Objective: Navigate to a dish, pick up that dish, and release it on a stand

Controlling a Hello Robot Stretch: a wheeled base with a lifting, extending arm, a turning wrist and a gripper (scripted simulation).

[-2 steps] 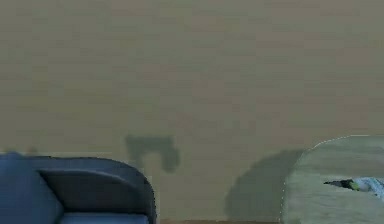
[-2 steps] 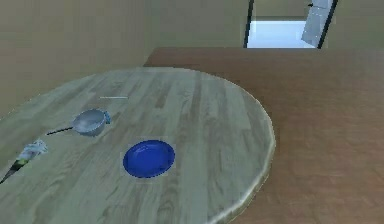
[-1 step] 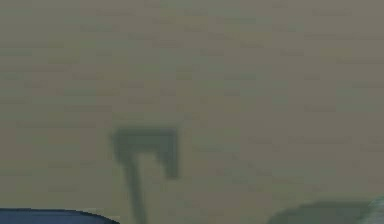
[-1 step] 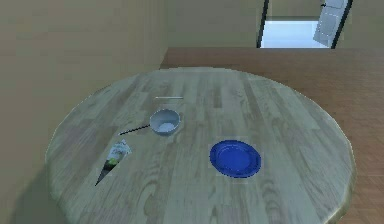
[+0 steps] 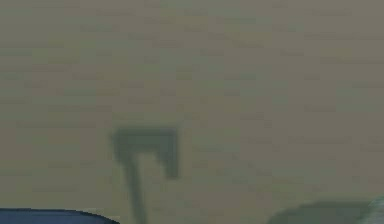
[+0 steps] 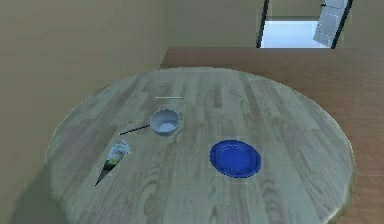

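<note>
Cut off or unclear
The bottom edge cuts the round table [image 6: 290,110]; the small pale thing [image 6: 119,152] on it is too tiny to name.

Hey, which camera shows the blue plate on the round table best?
The arm side view: the blue plate lies whole and flat on the round wooden table, right of a small bowl. The forward view faces a beige wall; the blue sliver at its bottom edge can't be identified.
</note>
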